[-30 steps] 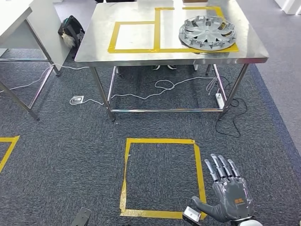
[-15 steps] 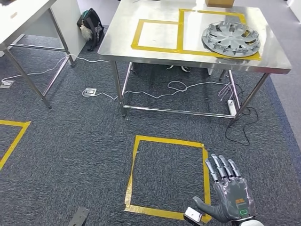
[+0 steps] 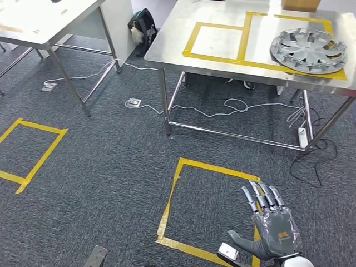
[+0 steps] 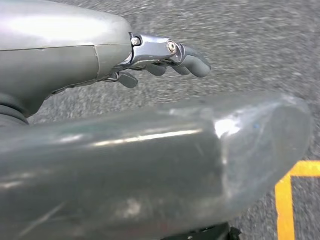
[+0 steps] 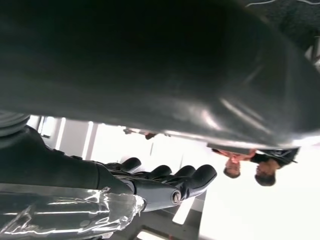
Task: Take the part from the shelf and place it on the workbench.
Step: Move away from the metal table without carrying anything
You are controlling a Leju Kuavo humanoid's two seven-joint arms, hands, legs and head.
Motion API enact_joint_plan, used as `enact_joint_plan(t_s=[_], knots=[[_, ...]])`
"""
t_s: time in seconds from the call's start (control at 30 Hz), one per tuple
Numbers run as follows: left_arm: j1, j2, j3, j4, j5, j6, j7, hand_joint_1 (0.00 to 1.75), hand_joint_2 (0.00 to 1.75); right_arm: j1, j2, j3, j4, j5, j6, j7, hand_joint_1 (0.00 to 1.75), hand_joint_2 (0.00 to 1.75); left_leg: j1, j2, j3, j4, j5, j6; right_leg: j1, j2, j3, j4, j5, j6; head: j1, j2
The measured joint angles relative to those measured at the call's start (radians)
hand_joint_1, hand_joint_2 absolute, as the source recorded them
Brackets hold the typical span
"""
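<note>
- Head view: The part (image 3: pixel 310 50) is a round grey wheel cover. It lies flat on the far right end of the workbench (image 3: pixel 218 58), inside a yellow tape box, near the right edge. It is round, so no side is longer than the other.
- Head view: The right hand (image 3: pixel 272 231) is low down over the carpet, by the yellow tape square (image 3: pixel 209 214) on the floor. Its fingers are open and straight and it holds nothing. The part is far ahead of it, up and a bit to the right, well apart.
- Left wrist view: The left hand (image 4: pixel 166 57) hangs over the grey carpet. Its fingers are bent a little, with nothing in them.
- Right wrist view: The right hand's dark fingers reach out with nothing between them.
- My guess: the part is already on the workbench, so the job looks done. The right hand is on the part's side.
</note>
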Motion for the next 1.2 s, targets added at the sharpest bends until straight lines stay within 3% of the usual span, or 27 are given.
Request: enact_joint_plan(t_s=[0.07, 0.13, 0.17, 0.23, 0.3, 0.37, 0.43, 0.47, 0.5, 0.53, 0.6, 0.67, 0.73, 0.77, 0.83, 0.87, 0.93, 0.97, 1.0, 1.07, 1.1, 1.13, 1.2], knots=[[-0.001, 0.0, 0.0, 0.0, 0.0, 0.0, 0.0, 0.0, 0.0, -0.001, 0.0, 0.0, 0.0, 0.0, 0.0, 0.0, 0.0, 0.0, 0.0, 0.035, 0.081, -0.135, 0.057, 0.002, 0.002, -0.023, 0.004, 0.001, -0.002, 0.006, 0.0, 0.0], [-0.004, 0.0, 0.0, 0.0, 0.0, 0.0, 0.0, 0.0, 0.0, -0.001, 0.0, 0.0, 0.0, 0.0, 0.0, 0.0, 0.0, 0.0, -0.004, 0.068, 0.14, -0.241, 0.083, 0.013, 0.008, -0.043, 0.005, 0.003, -0.007, 0.018, 0.001, 0.0], [-0.005, -0.001, 0.0, 0.0, 0.0, 0.0, 0.0, 0.0, 0.0, -0.002, 0.0, 0.0, 0.0, 0.0, 0.0, 0.0, 0.0, 0.0, -0.006, 0.072, 0.147, -0.259, 0.083, 0.021, 0.01, -0.052, 0.005, 0.002, -0.009, 0.024, 0.002, 0.0], [-0.003, -0.001, 0.0, 0.0, 0.0, 0.0, 0.0, 0.0, 0.0, -0.004, -0.001, -0.001, 0.0, 0.0, 0.0, 0.0, 0.0, 0.0, -0.006, 0.049, 0.143, -0.262, 0.084, 0.037, 0.009, -0.065, 0.01, -0.001, -0.011, 0.036, 0.005, 0.0], [0.0, 0.001, 0.0, 0.0, 0.0, 0.0, 0.0, 0.0, 0.0, -0.004, -0.001, -0.001, 0.0, 0.0, 0.0, 0.0, 0.0, 0.0, -0.004, 0.027, 0.142, -0.265, 0.09, 0.051, 0.005, -0.028, 0.001, 0.032, -0.038, 0.046, 0.007, 0.0], [-0.002, 0.0, 0.0, 0.0, 0.0, 0.0, 0.0, 0.0, 0.0, -0.003, -0.002, 0.0, -0.001, 0.0, 0.0, 0.0, 0.0, 0.0, -0.003, 0.007, 0.139, -0.266, 0.094, 0.06, 0.005, 0.03, -0.055, 0.153, -0.104, 0.05, 0.01, 0.0], [-0.003, -0.001, 0.0, 0.0, 0.0, 0.0, 0.0, 0.0, 0.0, -0.002, -0.002, 0.0, -0.001, 0.0, 0.0, 0.0, 0.0, 0.0, -0.005, -0.016, 0.135, -0.266, 0.097, 0.064, 0.007, 0.05, -0.121, 0.284, -0.154, 0.048, 0.011, 0.0], [-0.002, -0.001, 0.0, 0.0, 0.0, 0.0, 0.0, 0.0, 0.0, -0.002, -0.002, 0.0, -0.001, 0.0, 0.0, 0.0, 0.0, 0.0, -0.006, -0.029, 0.135, -0.266, 0.098, 0.064, 0.007, 0.052, -0.135, 0.305, -0.151, 0.046, 0.011, 0.0], [-0.001, -0.001, 0.0, 0.0, 0.0, 0.0, 0.0, 0.0, 0.0, -0.002, -0.002, 0.0, -0.001, 0.0, 0.0, 0.0, 0.0, 0.0, -0.006, -0.043, 0.135, -0.265, 0.098, 0.064, 0.007, 0.054, -0.128, 0.284, -0.128, 0.043, 0.01, 0.0], [-0.001, -0.001, 0.0, 0.0, 0.0, 0.0, 0.0, 0.0, 0.0, -0.002, -0.002, 0.0, -0.001, 0.0, 0.0, 0.0, 0.0, 0.0, -0.006, -0.057, 0.136, -0.265, 0.099, 0.063, 0.007, 0.061, -0.103, 0.225, -0.09, 0.041, 0.011, 0.0], [-0.002, -0.001, 0.0, 0.0, 0.0, 0.0, 0.0, 0.0, 0.0, -0.002, -0.002, 0.0, -0.001, 0.0, 0.0, 0.0, 0.0, 0.0, -0.007, -0.083, 0.135, -0.263, 0.102, 0.057, 0.002, 0.108, -0.036, 0.079, -0.029, 0.036, 0.01, 0.0], [-0.003, -0.002, 0.0, 0.0, 0.0, 0.0, 0.0, 0.0, 0.0, -0.002, -0.003, 0.0, -0.001, 0.0, 0.0, 0.0, 0.0, 0.0, -0.007, -0.106, 0.129, -0.263, 0.107, 0.046, 0.001, 0.14, -0.004, 0.009, -0.013, 0.032, 0.01, 0.0], [0.0, -0.001, 0.0, 0.0, 0.0, 0.0, 0.0, 0.0, 0.0, -0.003, -0.003, 0.0, -0.002, 0.0, 0.0, 0.0, 0.0, 0.0, -0.002, -0.126, 0.121, -0.267, 0.114, 0.031, 0.004, 0.121, 0.001, 0.005, -0.009, 0.022, 0.009, 0.0], [0.002, 0.0, 0.0, 0.0, 0.0, 0.0, 0.0, 0.0, 0.0, -0.004, -0.004, 0.0, -0.002, 0.0, 0.0, 0.0, 0.0, 0.0, -0.002, -0.118, 0.116, -0.263, 0.113, 0.025, 0.004, 0.108, 0.003, 0.003, -0.006, 0.015, 0.009, 0.0], [0.001, 0.0, 0.0, 0.0, 0.0, 0.0, 0.0, 0.0, 0.0, -0.003, -0.004, 0.0, -0.003, 0.0, 0.0, 0.0, 0.0, 0.0, -0.004, -0.065, 0.086, -0.204, 0.075, 0.016, 0.002, 0.081, 0.004, -0.002, 0.0, 0.004, 0.004, 0.0], [0.0, 0.0, 0.0, 0.0, 0.0, 0.0, 0.0, 0.0, 0.0, -0.002, -0.004, 0.0, -0.003, 0.0, 0.0, 0.0, 0.0, 0.0, -0.005, -0.032, 0.056, -0.143, 0.04, 0.012, 0.003, 0.068, 0.003, -0.003, 0.0, 0.001, 0.001, 0.0], [-0.001, -0.002, 0.0, 0.0, 0.008, 0.005, 0.0, 0.0, 0.0, 0.019, 0.01, -0.008, 0.007, -0.031, -0.023, -0.021, 0.0, 0.0, -0.003, -0.006, -0.008, -0.011, -0.018, 0.005, 0.004, 0.039, 0.003, -0.003, -0.001, -0.001, -0.002, 0.0], [0.002, -0.005, 0.001, 0.0, 0.018, 0.014, -0.002, 0.0, 0.0, 0.054, 0.046, -0.028, 0.038, -0.085, -0.069, -0.063, 0.0, 0.0, -0.001, -0.002, -0.022, 0.022, -0.025, 0.003, 0.005, 0.02, 0.004, -0.004, -0.003, -0.002, -0.003, 0.0], [0.007, -0.009, 0.002, 0.0, 0.031, 0.026, -0.004, 0.0, 0.0, 0.096, 0.112, -0.065, 0.093, -0.171, -0.136, -0.133, 0.0, 0.0, 0.001, 0.0, -0.016, 0.014, -0.012, 0.002, 0.007, 0.001, 0.007, -0.005, -0.006, -0.002, -0.003, 0.0], [0.026, -0.019, 0.008, -0.002, 0.058, 0.052, -0.012, 0.0, 0.0, 0.182, 0.309, -0.198, 0.262, -0.382, -0.249, -0.324, 0.0, 0.0, 0.002, 0.018, 0.054, -0.102, 0.046, 0.001, 0.009, -0.038, 0.017, -0.006, -0.015, 0.0, -0.001, 0.0], [0.036, -0.023, 0.011, -0.003, 0.065, 0.06, -0.017, 0.0, 0.0, 0.207, 0.41, -0.29, 0.342, -0.455, -0.264, -0.411, 0.0, 0.0, -0.002, 0.039, 0.096, -0.173, 0.067, 0.003, 0.01, -0.051, 0.02, -0.004, -0.02, 0.005, -0.002, 0.0], [0.043, -0.029, 0.013, -0.004, 0.071, 0.065, -0.02, 0.0, 0.0, 0.225, 0.503, -0.401, 0.411, -0.492, -0.252, -0.476, 0.0, 0.0, -0.005, 0.054, 0.126, -0.226, 0.081, 0.008, 0.011, -0.061, 0.021, -0.002, -0.025, 0.01, -0.004, 0.0], [0.051, -0.039, 0.016, -0.005, 0.078, 0.07, -0.024, 0.0, 0.0, 0.241, 0.662, -0.635, 0.51, -0.485, -0.209, -0.545, 0.0, 0.0, -0.008, 0.065, 0.146, -0.265, 0.082, 0.02, 0.015, -0.079, 0.023, -0.004, -0.033, 0.02, -0.006, 0.0]])
